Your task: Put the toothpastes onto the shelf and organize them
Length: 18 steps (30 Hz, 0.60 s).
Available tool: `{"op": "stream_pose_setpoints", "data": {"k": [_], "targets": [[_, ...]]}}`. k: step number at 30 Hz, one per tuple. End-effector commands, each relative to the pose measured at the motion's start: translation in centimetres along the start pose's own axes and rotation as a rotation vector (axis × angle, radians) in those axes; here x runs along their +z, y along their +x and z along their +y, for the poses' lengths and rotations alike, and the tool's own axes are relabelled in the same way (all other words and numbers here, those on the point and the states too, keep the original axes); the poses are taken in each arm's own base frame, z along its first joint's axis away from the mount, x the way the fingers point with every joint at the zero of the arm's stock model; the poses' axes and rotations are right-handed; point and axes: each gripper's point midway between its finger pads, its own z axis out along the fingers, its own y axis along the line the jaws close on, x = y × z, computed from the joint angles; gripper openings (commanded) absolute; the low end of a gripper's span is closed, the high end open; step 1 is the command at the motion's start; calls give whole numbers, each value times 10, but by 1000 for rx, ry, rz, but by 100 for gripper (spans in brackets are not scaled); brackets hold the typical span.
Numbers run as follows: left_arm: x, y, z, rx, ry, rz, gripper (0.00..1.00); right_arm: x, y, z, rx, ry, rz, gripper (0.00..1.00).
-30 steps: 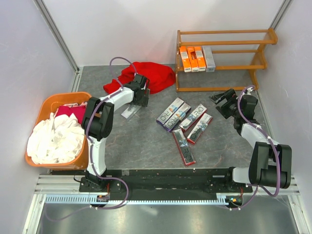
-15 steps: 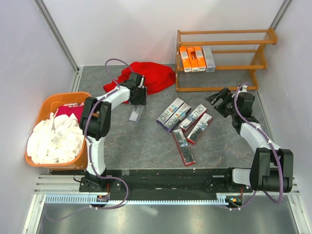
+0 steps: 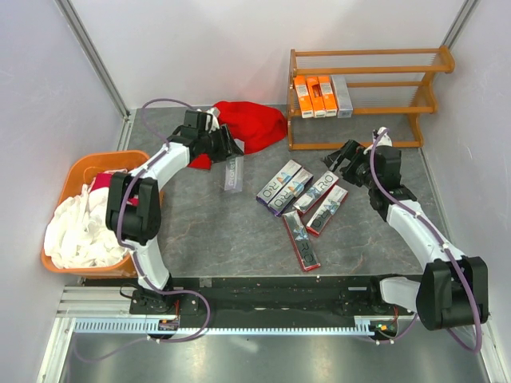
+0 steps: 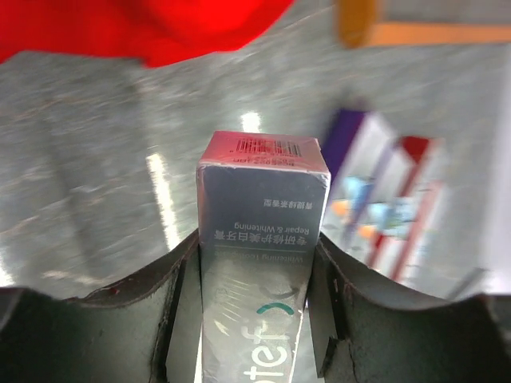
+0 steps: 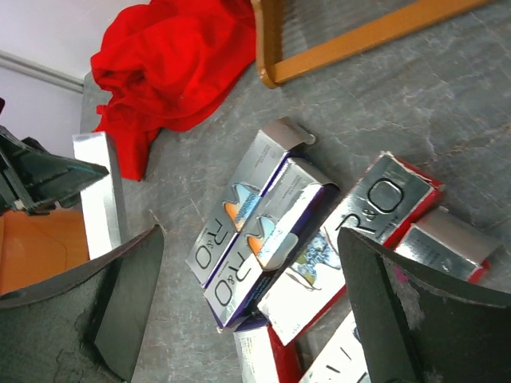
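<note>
Four toothpastes (image 3: pixel 322 96) sit side by side on the middle tier of the shelf (image 3: pixel 367 56): three orange, one silver-grey. Left gripper (image 3: pixel 224 152) is closed partway, clamping one end of a silver box (image 3: pixel 232 174) beside the red cloth (image 3: pixel 251 124). Right gripper (image 3: pixel 345 155) is spread wide and holds nothing, just beside the loose boxes (image 3: pixel 299 203) lying on the table (image 3: pixel 223 231)
</note>
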Motion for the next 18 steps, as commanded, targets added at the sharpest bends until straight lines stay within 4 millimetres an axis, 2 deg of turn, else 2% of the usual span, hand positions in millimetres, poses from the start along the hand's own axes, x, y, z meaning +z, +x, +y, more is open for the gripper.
{"op": "stream_pose_setpoints", "data": {"k": [1,2,3,5,6,8,9,10,11,12,13,15,16,18], "targets": [[-30,-20,-50,-173,286,-60,44,-9,-20,26,-87,-8,-86,98],[-34,-33,-53,-176,338,-114,44,-11,-18,33,-103,-7,-94,98],[-35,-23,-51,-260,362,-89,44,-12,-17,36,-113,-5,-103,98],[-42,-34,-52,-293,430,-144,44,-15,-12,46,-149,-6,-120,98],[-41,-26,-46,-380,439,-129,44,-16,-11,49,-161,-7,-125,98],[-48,-33,-49,-399,504,-176,44,-19,-5,60,-202,-8,-143,98],[-46,-25,-44,-470,509,-157,44,-20,-2,64,-216,-11,-146,98],[-46,-24,-43,-491,518,-160,43,-22,4,76,-234,-33,-143,98],[-50,-28,-46,-488,548,-185,43,-23,7,81,-255,-37,-144,98],[-49,-24,-44,-541,551,-174,43,-23,7,83,-268,-21,-159,98],[-50,-23,-44,-555,564,-182,42,-23,18,96,-292,-48,-144,98],[-55,-23,-44,-597,594,-202,41,-23,24,103,-329,-39,-154,98],[-55,-22,-44,-612,598,-208,41,-22,37,115,-349,-63,-133,98],[-59,-21,-44,-642,610,-222,41,-22,45,123,-379,-61,-141,98]]}}
